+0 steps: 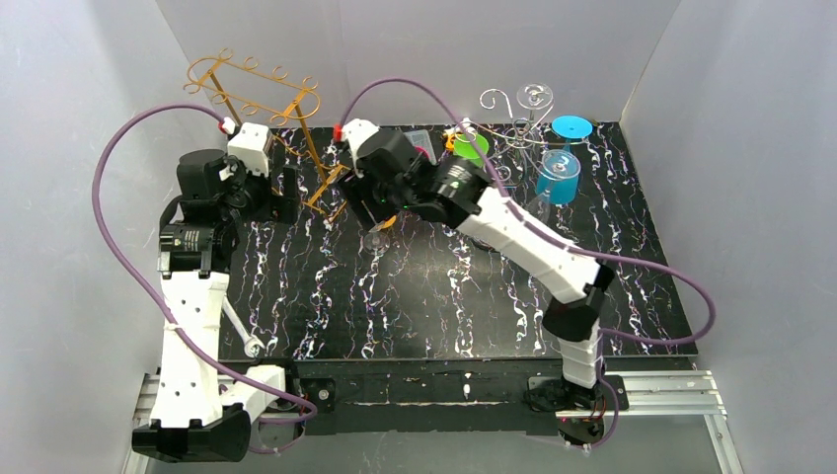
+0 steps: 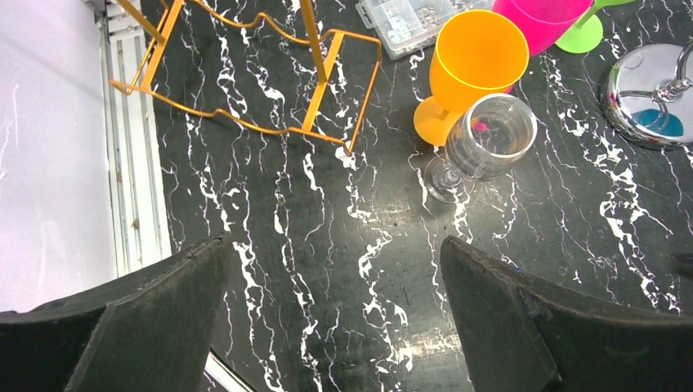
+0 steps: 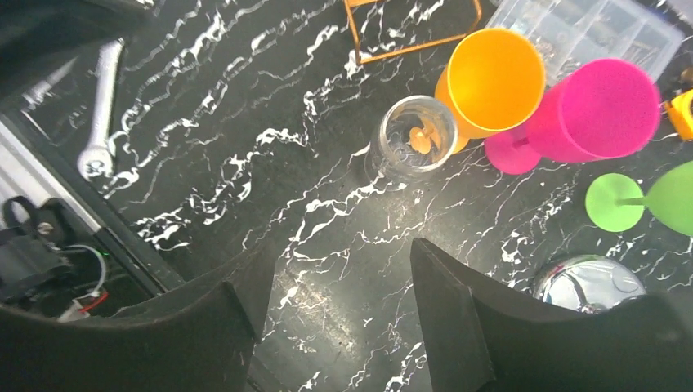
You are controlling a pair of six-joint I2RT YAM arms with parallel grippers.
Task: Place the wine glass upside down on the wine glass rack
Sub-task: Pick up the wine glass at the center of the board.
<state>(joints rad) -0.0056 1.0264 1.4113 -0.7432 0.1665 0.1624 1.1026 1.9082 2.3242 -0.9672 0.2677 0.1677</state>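
Over the black marbled table [image 1: 444, 306] both arms reach left of centre; the left gripper [image 2: 333, 245], fingers apart, has the clear wine glass [image 2: 490, 139] upright ahead to its right, while the right gripper [image 3: 343, 249], also apart, faces it almost straight ahead.

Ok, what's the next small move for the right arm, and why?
Probably ease the right gripper forward and down to the clear glass: it is open and empty, and the glass stands upright ahead of it, beside the orange glass.
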